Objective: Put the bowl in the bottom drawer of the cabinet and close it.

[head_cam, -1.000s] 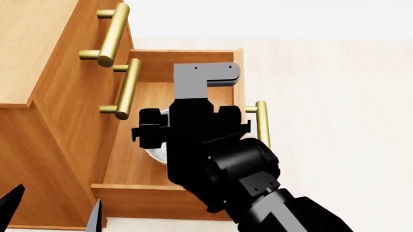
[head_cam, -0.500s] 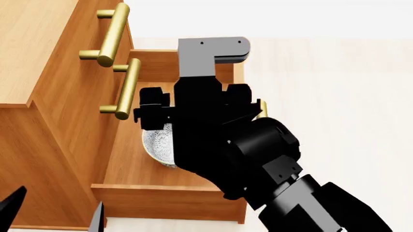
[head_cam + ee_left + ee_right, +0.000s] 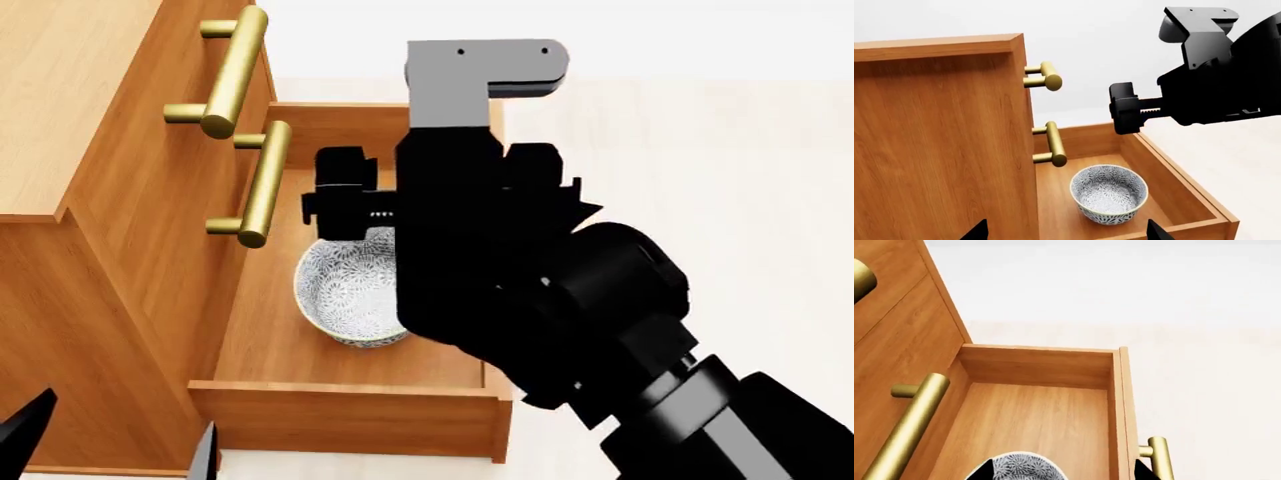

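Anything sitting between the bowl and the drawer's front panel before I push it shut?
Nothing: in the left wrist view, only bare drawer floor separates the bowl from the front panel of the bottom drawer.

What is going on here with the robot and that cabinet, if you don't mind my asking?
The bowl sits upright on the floor of the open bottom drawer of the cabinet. The right arm has let go and is lifting away above it; its gripper holds nothing. The left gripper waits low beside the cabinet, touching nothing. The drawer is not yet closed.
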### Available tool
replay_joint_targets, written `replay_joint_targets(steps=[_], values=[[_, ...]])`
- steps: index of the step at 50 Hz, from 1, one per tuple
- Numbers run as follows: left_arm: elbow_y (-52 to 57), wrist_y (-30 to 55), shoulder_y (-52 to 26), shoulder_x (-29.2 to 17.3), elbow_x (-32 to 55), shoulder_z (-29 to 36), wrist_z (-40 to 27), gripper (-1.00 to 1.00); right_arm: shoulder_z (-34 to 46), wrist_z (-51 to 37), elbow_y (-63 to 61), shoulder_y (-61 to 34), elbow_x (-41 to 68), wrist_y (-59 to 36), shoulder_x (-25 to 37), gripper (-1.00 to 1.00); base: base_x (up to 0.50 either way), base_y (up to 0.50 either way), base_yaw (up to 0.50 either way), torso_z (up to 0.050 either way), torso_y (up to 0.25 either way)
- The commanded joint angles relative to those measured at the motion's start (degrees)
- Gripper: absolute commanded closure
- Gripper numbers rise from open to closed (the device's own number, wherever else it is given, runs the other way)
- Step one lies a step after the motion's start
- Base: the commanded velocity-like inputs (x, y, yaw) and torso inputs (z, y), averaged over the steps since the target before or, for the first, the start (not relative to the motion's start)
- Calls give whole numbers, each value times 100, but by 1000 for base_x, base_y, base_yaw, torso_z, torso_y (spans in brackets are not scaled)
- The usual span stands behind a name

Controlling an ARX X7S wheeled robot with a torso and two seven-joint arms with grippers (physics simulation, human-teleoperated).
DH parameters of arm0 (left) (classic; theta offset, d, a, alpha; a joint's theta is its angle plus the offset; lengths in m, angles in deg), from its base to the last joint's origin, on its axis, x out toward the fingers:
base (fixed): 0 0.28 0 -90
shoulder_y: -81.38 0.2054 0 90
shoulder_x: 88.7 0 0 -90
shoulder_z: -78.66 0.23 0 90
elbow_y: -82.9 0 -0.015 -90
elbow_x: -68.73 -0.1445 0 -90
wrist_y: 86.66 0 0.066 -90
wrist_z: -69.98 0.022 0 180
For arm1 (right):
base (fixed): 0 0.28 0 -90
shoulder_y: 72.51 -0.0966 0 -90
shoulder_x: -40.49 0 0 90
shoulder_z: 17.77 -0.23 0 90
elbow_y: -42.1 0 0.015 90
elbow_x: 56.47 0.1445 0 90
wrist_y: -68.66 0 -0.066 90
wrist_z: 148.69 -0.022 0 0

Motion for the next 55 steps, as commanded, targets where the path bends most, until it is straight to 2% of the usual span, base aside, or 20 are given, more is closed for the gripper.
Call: replay_joint_targets(steps=[1,10,12,14,17,29,45,55], values=[[24,-79,4,123,-75,-131,126,-100,-180,97,-653,12,-101,48,289,-100,0,0,0,0,0],[24,-76,-3,125,-74,-130,128,-100,-274,105,-1250,159,-454,500,703,-100,0,0,0,0,0],[24,-83,-5,125,-73,-126,132,-100,-330,83,-1391,216,-363,482,834,-100,0,0,0,0,0],[24,-87,3,124,-85,-113,132,-100,-649,3,-1365,360,227,440,881,-100,0,0,0,0,0],[24,-86,-8,125,-90,-104,136,-100,-792,-24,-1806,527,134,708,1119,-100,0,0,0,0,0],[25,-192,54,129,-143,-53,134,-100,-545,-598,-2826,1031,-879,1028,1933,-100,0,0,0,0,0],[25,-175,31,131,-175,-30,133,-100,-317,-1253,-3768,2208,-1725,1632,2469,-100,0,0,0,0,0],[25,-163,22,131,-191,0,128,-100,-467,-1554,-4398,2726,-1704,1952,2955,-100,0,0,0,0,0]])
